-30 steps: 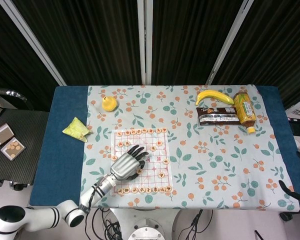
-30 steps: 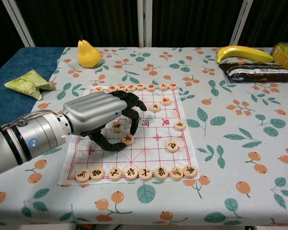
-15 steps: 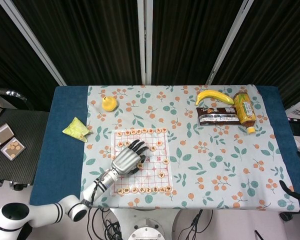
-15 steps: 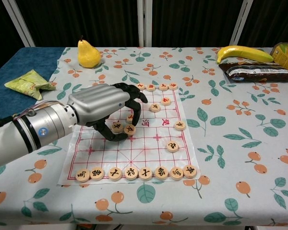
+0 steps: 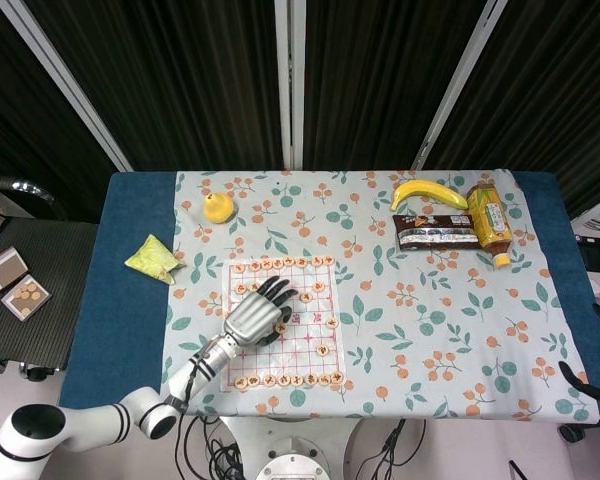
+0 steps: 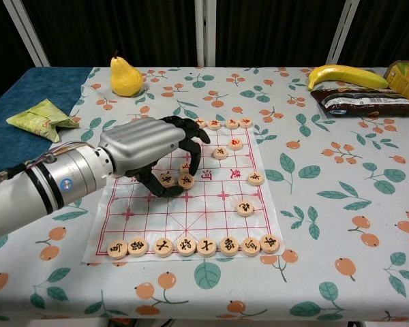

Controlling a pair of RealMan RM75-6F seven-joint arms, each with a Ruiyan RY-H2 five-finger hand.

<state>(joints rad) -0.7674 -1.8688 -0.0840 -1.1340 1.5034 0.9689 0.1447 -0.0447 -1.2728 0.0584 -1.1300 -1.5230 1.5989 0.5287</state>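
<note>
A paper chess board [image 5: 302, 337] [image 6: 218, 204] lies on the flowered tablecloth [image 6: 327, 204]. Round wooden pieces line its near edge [image 6: 194, 245] and far edge [image 6: 221, 123], and a few stand loose at mid-board [image 6: 245, 208]. My left hand [image 5: 255, 315] [image 6: 146, 146] hovers low over the board's left half, fingers curled down. Its thumb and a finger pinch one wooden piece [image 6: 186, 180] that sits on the board, and another piece [image 6: 166, 179] lies just beside it under the palm. Dark fingers of my right hand [image 5: 580, 385] show at the table's lower right edge, with their pose unclear.
A yellow pear [image 5: 218, 207] [image 6: 125, 77] and a green packet [image 5: 154, 258] [image 6: 42, 114] lie to the left. A banana [image 5: 428, 192] [image 6: 344, 73], a dark snack bag [image 5: 435, 232] [image 6: 368, 102] and a tea bottle [image 5: 489, 220] [image 6: 405, 75] lie at the far right.
My left hand has slid away from me up the board, taking the pinched piece about one square farther, next to its neighbour. Nothing else has moved.
</note>
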